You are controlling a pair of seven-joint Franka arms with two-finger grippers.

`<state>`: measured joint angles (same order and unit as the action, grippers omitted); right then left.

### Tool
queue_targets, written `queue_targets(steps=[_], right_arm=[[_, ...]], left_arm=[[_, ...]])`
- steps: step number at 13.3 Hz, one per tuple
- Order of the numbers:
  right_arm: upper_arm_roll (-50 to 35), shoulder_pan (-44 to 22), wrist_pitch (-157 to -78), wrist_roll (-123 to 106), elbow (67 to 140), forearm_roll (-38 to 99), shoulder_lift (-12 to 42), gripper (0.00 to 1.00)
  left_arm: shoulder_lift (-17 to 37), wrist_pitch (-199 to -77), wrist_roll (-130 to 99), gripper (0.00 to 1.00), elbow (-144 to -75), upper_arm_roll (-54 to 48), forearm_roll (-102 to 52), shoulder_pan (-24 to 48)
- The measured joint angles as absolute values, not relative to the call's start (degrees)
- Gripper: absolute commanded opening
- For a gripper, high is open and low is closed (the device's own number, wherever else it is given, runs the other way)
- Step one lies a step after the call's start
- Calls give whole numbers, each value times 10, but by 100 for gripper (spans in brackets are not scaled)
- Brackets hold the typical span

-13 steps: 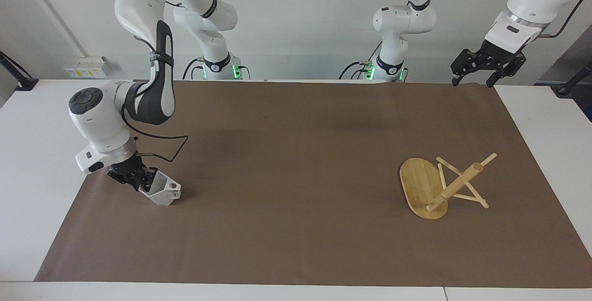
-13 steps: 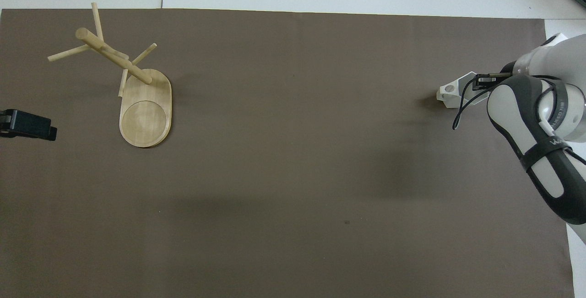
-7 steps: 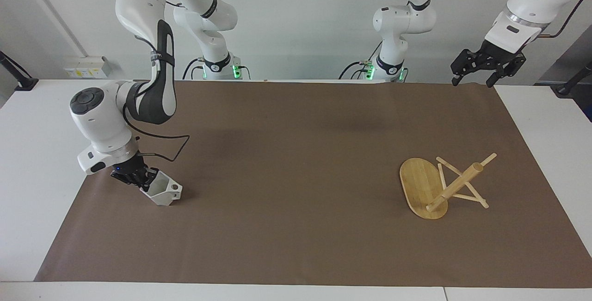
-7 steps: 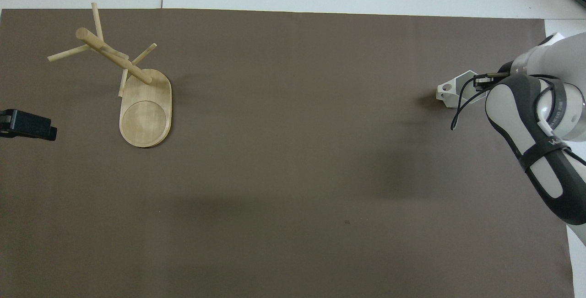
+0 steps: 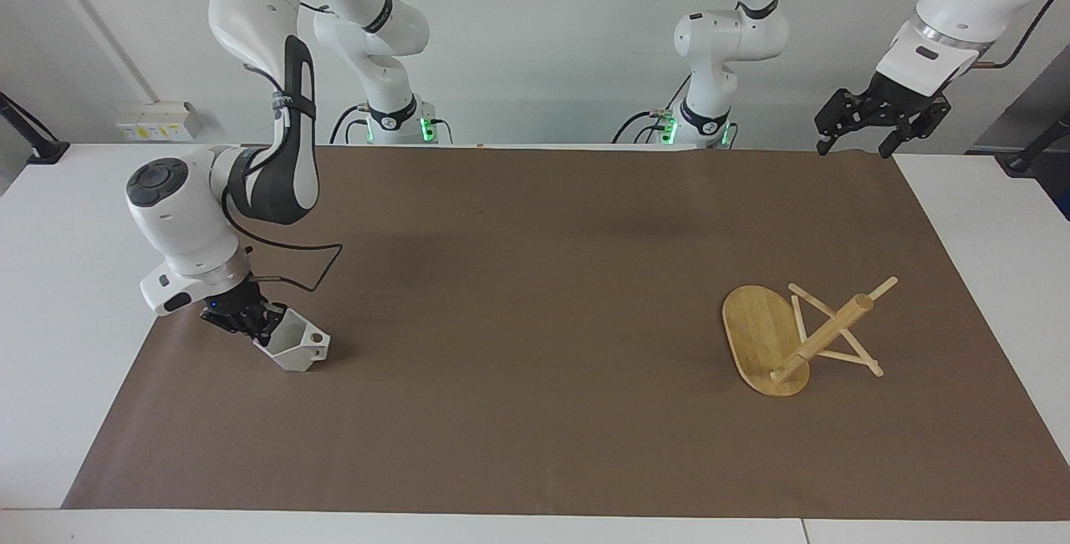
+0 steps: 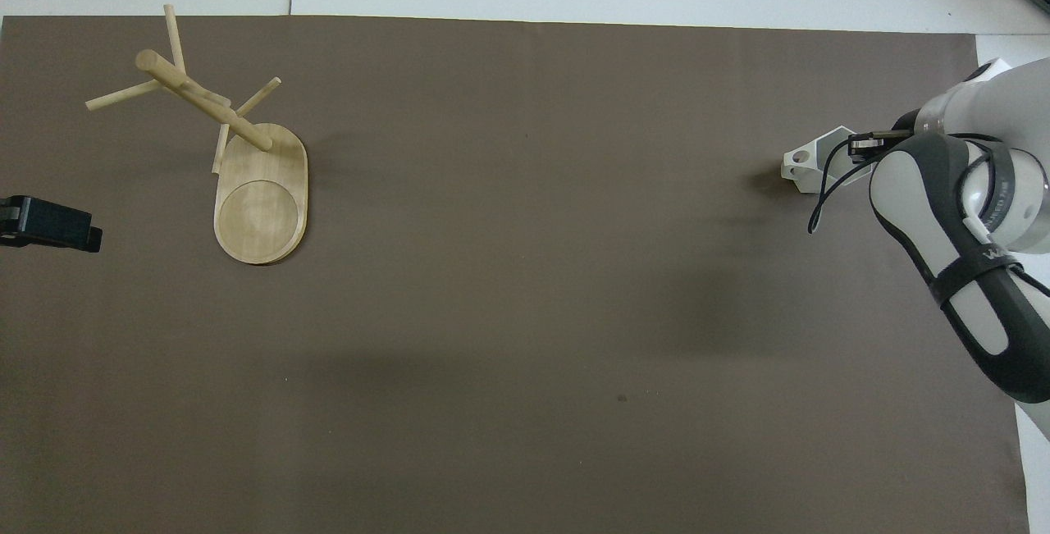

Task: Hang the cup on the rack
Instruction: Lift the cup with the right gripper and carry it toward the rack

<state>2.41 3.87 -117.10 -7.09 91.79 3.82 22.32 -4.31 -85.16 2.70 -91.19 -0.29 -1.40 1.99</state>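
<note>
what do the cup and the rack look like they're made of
The cup, gripped by the right gripper, looks like matte white ceramic or moulded plastic: flat, sharp facets, no glossy highlights; which one the look leaves open. The rack looks like light bamboo or pale wood with a smooth, unpainted finish: warm tan colour, faint grain on its oval base, round dowel-like pegs.

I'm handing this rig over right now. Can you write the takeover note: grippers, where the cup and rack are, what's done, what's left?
Right gripper: shut on the rim of the cup, low at the right arm's end of the brown mat; whether the cup is off the mat cannot be told.
Left gripper: open, empty, waiting raised over the middle of the mat's edge at the left arm's end.
Rack: at the left arm's end of the mat, pegs bare.
Done: cup gripped.
Left: carry it across and hook its handle hole over a peg.
</note>
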Motion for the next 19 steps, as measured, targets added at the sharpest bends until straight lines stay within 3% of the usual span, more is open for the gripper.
queue_targets(steps=[5, 19], right_arm=[[17, 39, -1055, -47, 875, 129, 173, 0], [-94, 36, -1028, 40, 873, 288, 114, 0]], left_arm=[[-43, -852, 27, 100, -912, -3, -14, 20], [-44, -834, 27, 100, -912, -3, -14, 20]])
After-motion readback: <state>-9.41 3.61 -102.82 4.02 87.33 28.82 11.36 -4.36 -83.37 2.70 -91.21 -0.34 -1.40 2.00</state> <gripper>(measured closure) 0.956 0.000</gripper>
